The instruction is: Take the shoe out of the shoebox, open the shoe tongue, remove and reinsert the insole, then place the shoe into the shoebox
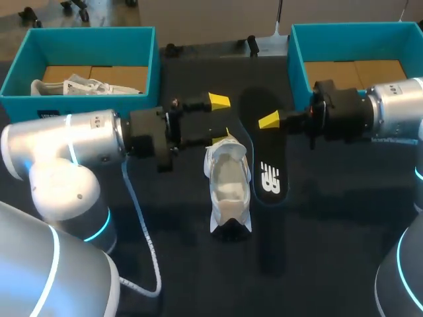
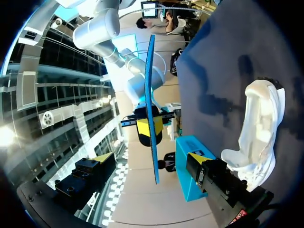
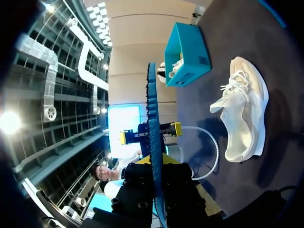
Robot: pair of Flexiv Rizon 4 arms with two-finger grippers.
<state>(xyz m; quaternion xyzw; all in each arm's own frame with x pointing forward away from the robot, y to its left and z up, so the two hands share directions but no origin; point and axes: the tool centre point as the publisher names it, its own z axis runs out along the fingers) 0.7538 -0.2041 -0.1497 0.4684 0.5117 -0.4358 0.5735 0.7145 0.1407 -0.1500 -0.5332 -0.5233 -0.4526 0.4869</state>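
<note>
The white shoe [image 1: 229, 185] lies on the dark table between my arms, also seen in the left wrist view [image 2: 260, 124] and the right wrist view [image 3: 243, 113]. My right gripper [image 1: 269, 120] is shut on one end of the black insole [image 1: 266, 165], which is held above the table just right of the shoe. In the right wrist view the insole [image 3: 153, 123] runs edge-on out of my right gripper [image 3: 153, 166]. My left gripper [image 1: 220, 119] stands open above the shoe's far end. From the left wrist, the insole [image 2: 152, 95] stands ahead of the open left gripper [image 2: 149, 159].
A teal shoebox [image 1: 79, 46] at the back left holds a second white shoe [image 1: 79, 86]. Another teal shoebox [image 1: 357, 39] stands at the back right behind my right arm. A white cable [image 1: 142, 244] trails over the table near my left arm.
</note>
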